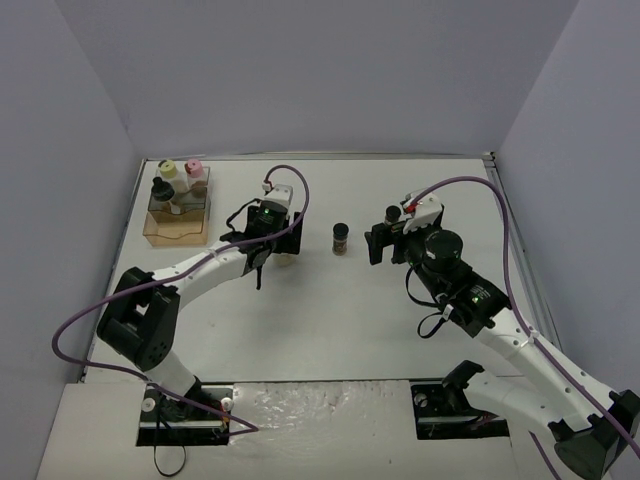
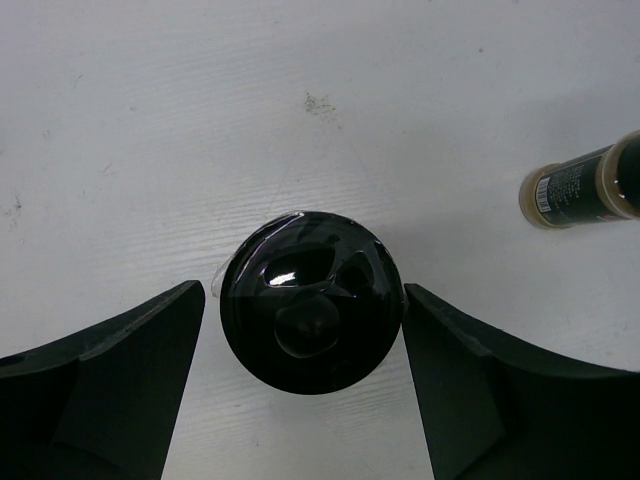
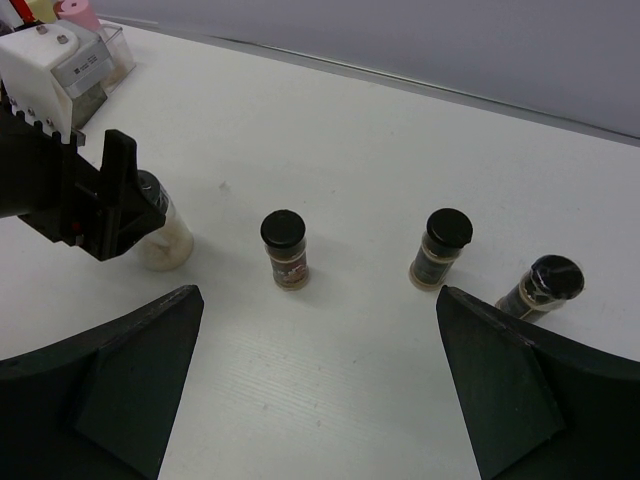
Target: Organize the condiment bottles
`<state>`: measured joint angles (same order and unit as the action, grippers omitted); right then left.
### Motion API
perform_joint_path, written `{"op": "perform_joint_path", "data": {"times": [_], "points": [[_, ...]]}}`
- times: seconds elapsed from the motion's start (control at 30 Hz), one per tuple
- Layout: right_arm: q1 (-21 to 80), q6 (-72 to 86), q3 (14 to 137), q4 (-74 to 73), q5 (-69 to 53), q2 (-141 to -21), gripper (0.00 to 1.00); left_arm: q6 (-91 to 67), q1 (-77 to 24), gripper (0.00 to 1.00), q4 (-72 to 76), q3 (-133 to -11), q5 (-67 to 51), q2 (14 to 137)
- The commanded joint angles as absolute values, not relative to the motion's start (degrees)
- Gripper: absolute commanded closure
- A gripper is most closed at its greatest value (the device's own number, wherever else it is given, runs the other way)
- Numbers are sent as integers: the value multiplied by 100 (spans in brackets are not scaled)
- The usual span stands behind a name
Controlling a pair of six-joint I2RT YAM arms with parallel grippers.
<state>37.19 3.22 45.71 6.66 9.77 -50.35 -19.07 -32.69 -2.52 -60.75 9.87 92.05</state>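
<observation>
A black-capped spice jar stands upright on the white tabletop, left of centre, and is straddled from above by the left gripper. The jaws are held apart on either side of the cap. A thin strip of tabletop is seen between the left finger and the cap, while the right finger is met by the cap's edge. No firm clamp on the jar can be made out.

A second black-capped jar is placed just to the right, near the centre, apart from both grippers. Further right, a third black-capped jar and a glossy-capped jar are seen upright, near each other, by the right arm.

The right gripper is spread wide, with nothing between its fingers, and is held above the tabletop.

At the far left corner, a wooden-and-clear rack is set. In it a yellow-capped jar, a pink-capped jar and a knob-topped black jar are kept upright.
</observation>
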Motion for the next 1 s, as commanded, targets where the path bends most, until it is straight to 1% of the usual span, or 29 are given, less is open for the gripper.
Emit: {"op": "perform_joint_path", "data": {"times": [0.0,0.07,0.13,0.2,0.33,0.37,0.43,0.6,0.67,0.8,0.97], "points": [[3709,364,4609,1011,1162,-5010,0,-2048,-3301,31,111,-6410,1159,9109],[3709,360,4605,1018,1190,-5010,0,-2041,-3298,41,114,-6414,1169,9098],[3709,348,4605,1014,1211,-5001,0,-2039,-3305,54,99,-6419,1169,9093],[3702,350,4605,1020,1222,-5001,0,-2039,-3297,66,73,-6455,1161,9058],[3709,349,4591,1002,1222,-4975,0,-1891,-3212,94,-146,-6602,1277,8860],[3711,353,4584,1002,1224,-4958,0,-1849,-3117,98,-268,-6683,1279,8810],[3717,361,4570,1003,1230,-4932,0,-1754,-2865,100,-425,-6863,1263,8689],[3726,369,4579,993,1230,-5009,0,-1513,-1905,100,-710,-7457,1152,8500],[3727,378,4586,984,1222,-5027,0,-1428,-1675,100,-740,-7610,1143,8523],[3744,369,4577,984,1220,-5036,0,-1364,-1046,100,-630,-7987,1081,8682],[3744,343,4578,985,1222,-5073,0,-1389,-408,100,-484,-8402,937,9162]]}}
